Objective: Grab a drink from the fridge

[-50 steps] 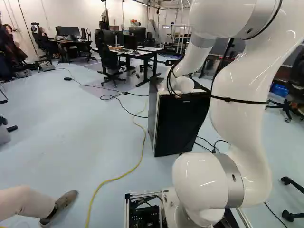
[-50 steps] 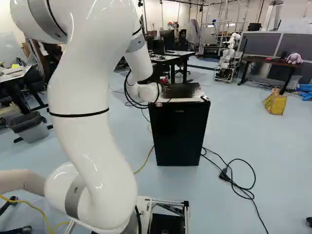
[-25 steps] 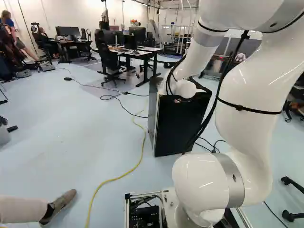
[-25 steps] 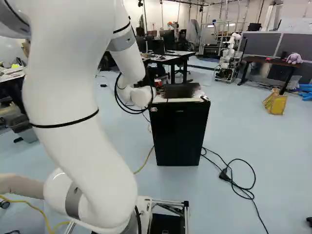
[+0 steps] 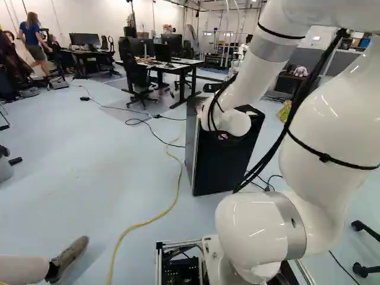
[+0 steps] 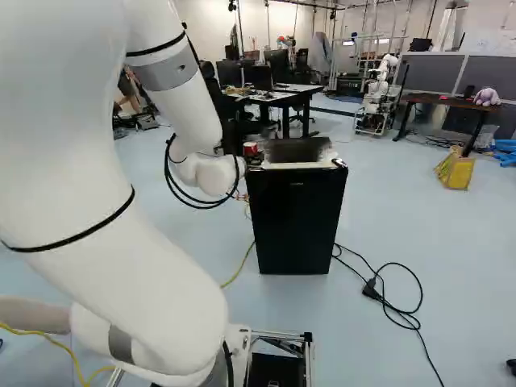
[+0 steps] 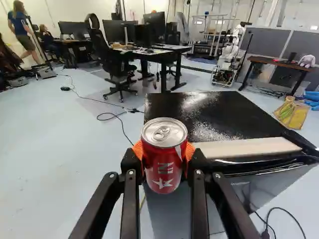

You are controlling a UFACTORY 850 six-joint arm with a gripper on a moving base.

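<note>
glossy white jointed arm [image 6: 145, 298] at the boxy black fridge [image 6: 296, 222], metal drink can [image 7: 164, 162] in its grasp.
from where i stand the arm reaches out to one front corner of the fridge, whose door looks closed; the black two-fingered gripper [image 7: 164, 151] is closed round the red, silver-topped can, an orange pad [image 7: 190, 151] pressing from either side. the can sits upright in that grip by the corner; whether its base clears the fridge top, i can't quite make out. if full, it should feel fairly weighty for its size, smooth and slippery if damp, its thin wall easy to dent. the straight middle is the place to hold, firm but gentle, below the pull tab [image 7: 161, 133].
</note>
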